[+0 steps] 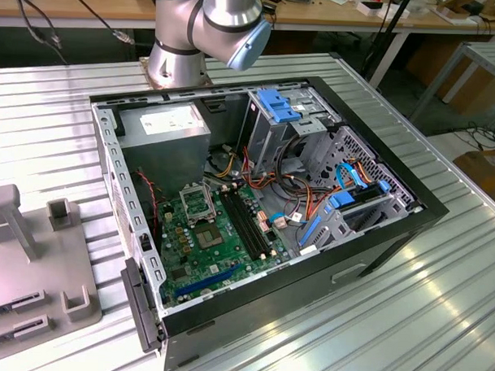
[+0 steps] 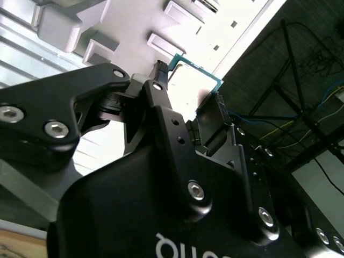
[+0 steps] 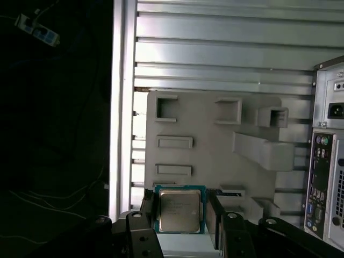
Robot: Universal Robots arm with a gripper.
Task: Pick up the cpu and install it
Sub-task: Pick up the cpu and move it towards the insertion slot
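The cpu (image 3: 180,210) is a small square chip with a silvery-grey metal top and a green rim, and it sits between my two black fingers (image 3: 148,208). My gripper (image 3: 181,208) is shut on it, one finger on each side. In the second wrist view the cpu's green edge (image 2: 200,75) shows between the fingertips of the gripper (image 2: 189,87), in front of the pale fixture. The metal-framed socket (image 1: 200,202) lies on the green motherboard (image 1: 217,245) inside the open computer case (image 1: 376,239).
A grey fixture plate (image 1: 33,263) with raised blocks and slots lies at the exterior view's left; in the first wrist view the fixture (image 3: 215,156) is behind the chip. The arm's base (image 1: 180,57) stands behind the case. The table top (image 1: 389,321) is ribbed metal.
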